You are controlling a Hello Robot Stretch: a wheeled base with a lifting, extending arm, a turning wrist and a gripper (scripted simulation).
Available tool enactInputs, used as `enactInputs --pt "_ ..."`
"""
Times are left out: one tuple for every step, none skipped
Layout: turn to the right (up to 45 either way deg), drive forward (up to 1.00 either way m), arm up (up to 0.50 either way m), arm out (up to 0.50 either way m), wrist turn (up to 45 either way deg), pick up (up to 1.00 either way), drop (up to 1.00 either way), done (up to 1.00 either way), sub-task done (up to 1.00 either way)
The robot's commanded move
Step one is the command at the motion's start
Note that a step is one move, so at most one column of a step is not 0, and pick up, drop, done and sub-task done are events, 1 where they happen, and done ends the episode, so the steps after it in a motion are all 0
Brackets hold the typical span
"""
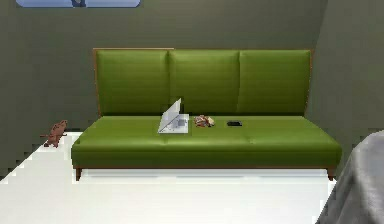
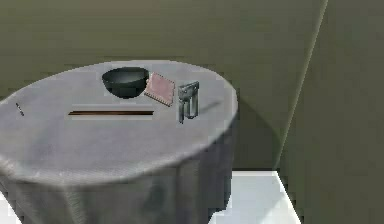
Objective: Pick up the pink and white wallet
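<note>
Arm side view: wallet [image 2: 160, 89] on table [image 2: 60, 135], between bowl [image 2: 125, 81] and upright grey thing [image 2: 188, 103], close to both. End effector state: cannot tell. Risk: crowded neighbours get knocked on reach; thin wallet slips from grasp.

- Round table [image 2: 120, 155] under a grey cloth: dark bowl [image 2: 125, 82], pink wallet [image 2: 160, 90] just beside it, grey upright thing [image 2: 188, 103], long dark stick [image 2: 110, 113] lying flat.
- Green sofa [image 1: 120, 137] seat: open laptop [image 1: 173, 119], small brown thing [image 1: 204, 121], small black thing [image 1: 234, 124].
- Floor [image 1: 150, 195]: brown lump [image 1: 55, 132] near the sofa's end.
</note>
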Motion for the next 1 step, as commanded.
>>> enactInputs --pt "0.0 0.0 0.5 0.0 0.0 0.0 0.0 0.0 0.0"
